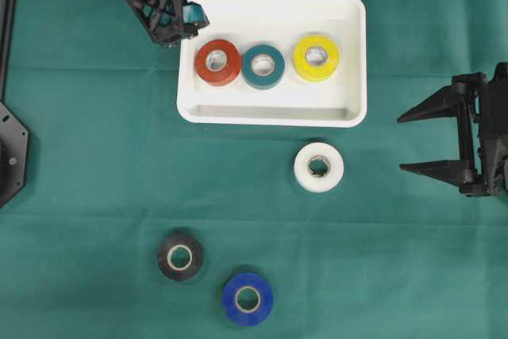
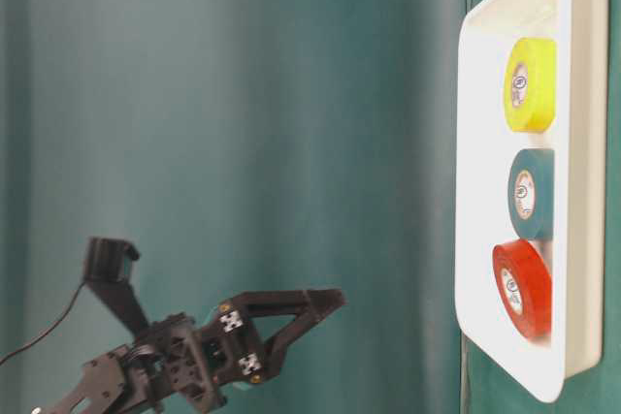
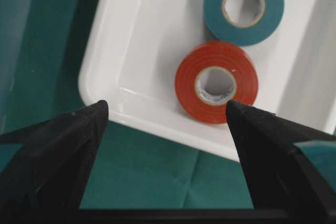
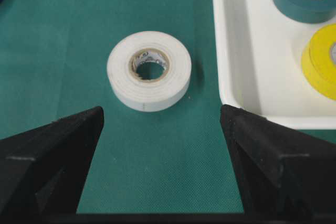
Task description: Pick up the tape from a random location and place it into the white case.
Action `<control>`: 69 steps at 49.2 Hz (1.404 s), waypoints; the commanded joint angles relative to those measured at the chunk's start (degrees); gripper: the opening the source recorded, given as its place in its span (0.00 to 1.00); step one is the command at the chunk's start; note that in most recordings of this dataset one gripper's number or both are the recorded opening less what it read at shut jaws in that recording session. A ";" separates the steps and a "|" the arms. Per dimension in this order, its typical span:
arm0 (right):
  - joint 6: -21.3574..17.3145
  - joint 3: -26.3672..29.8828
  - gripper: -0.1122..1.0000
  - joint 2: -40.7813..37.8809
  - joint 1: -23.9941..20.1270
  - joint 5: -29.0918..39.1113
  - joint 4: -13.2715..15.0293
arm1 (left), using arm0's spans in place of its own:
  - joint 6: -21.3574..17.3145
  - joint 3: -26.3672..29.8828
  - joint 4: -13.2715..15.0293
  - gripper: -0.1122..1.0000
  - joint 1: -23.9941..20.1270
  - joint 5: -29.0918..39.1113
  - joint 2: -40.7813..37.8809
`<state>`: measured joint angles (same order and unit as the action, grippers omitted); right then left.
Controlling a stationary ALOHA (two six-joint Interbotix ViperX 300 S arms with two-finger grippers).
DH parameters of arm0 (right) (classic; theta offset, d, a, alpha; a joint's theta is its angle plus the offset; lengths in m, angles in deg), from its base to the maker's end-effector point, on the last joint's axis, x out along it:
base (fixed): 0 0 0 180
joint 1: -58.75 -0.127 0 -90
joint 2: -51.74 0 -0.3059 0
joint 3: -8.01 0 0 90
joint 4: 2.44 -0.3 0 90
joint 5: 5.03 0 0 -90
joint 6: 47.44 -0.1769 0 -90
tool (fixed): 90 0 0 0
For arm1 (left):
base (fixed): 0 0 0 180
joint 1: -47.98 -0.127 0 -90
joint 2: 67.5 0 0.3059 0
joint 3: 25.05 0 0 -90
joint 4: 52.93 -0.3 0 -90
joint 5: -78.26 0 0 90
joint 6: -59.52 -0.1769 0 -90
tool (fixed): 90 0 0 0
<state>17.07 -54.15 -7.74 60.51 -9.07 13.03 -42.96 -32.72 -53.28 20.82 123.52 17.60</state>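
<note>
Blue tape (image 1: 248, 298) and black tape (image 1: 179, 256) lie nearest, white tape (image 1: 318, 167) farther. Red tape (image 1: 218, 62), teal tape (image 1: 263, 66) and yellow tape (image 1: 316, 57) sit in the white case (image 1: 349, 109). Left gripper (image 3: 165, 114) and right gripper (image 1: 413, 142) are both wide open, holding nothing.

A creased green cloth (image 1: 95, 156) covers the whole table — evenly lit, faint fold lines.

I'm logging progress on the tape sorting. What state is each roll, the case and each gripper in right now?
white case: on the cloth, holding three rolls
red tape: flat in the case
teal tape: flat in the case
yellow tape: flat in the case
white tape: flat on the cloth, outside the case
black tape: on the cloth
blue tape: on the cloth
left gripper: open, empty
right gripper: open, empty
</note>
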 commanded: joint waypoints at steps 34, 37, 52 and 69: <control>-0.18 1.76 0.87 -0.18 0.00 -0.18 0.09 | 0.62 -7.65 0.26 1.00 14.68 -4.22 7.38; -0.18 1.76 0.87 -0.18 0.00 -0.18 0.09 | 0.70 -8.53 0.26 1.00 16.96 -5.45 8.17; -0.18 1.93 0.87 -0.18 0.00 0.09 0.09 | 0.88 -11.69 0.35 1.00 27.16 -10.20 10.55; -0.18 2.29 0.87 -0.18 0.00 0.00 0.09 | 0.79 -13.62 0.35 1.00 27.77 -12.30 12.22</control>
<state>16.98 -53.36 -7.82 60.51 -8.81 13.03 -42.17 -46.69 -53.02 48.42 112.10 28.41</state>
